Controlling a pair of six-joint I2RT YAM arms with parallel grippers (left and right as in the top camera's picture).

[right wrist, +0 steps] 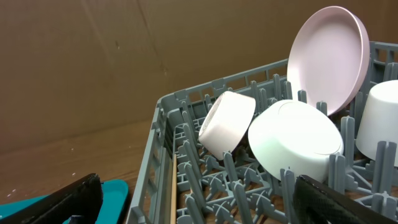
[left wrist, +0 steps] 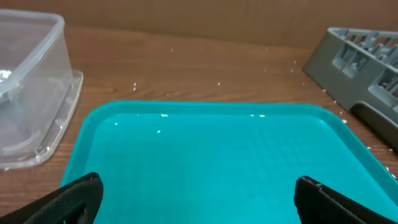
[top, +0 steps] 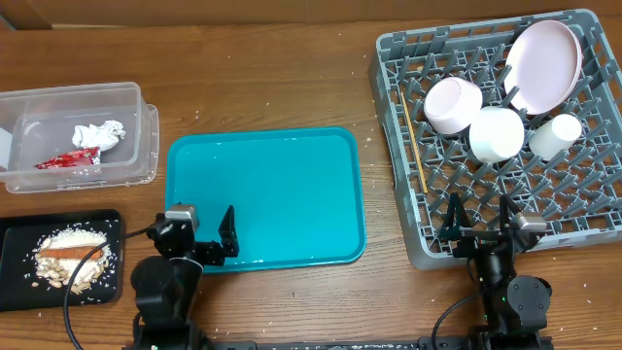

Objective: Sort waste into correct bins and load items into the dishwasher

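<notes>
Seen from above, the sorting looked finished, or close to it. The teal tray lay bare, directly ahead of the left claw. Farther ahead and off to that claw's left, the clear tub held the crumpled napkin and the red wrapper. Just beside the left claw, on its left, the black tray carried the rice scraps with the carrot lying across them.

Ahead of the right claw, the grey dish rack was loaded. The large plate stood on edge at the far side. Nearer sat a tipped bowl, a second white dish and the small cup. The chopsticks lay flat along the rack's left side. Judging from this, little was left beyond a few stray rice grains on the table.

Both claws were spread wide and held nothing. The left claw's fingers hung over the teal tray's near edge. The right claw's fingers were over the rack's near edge, and whether they touched it could not be told.
</notes>
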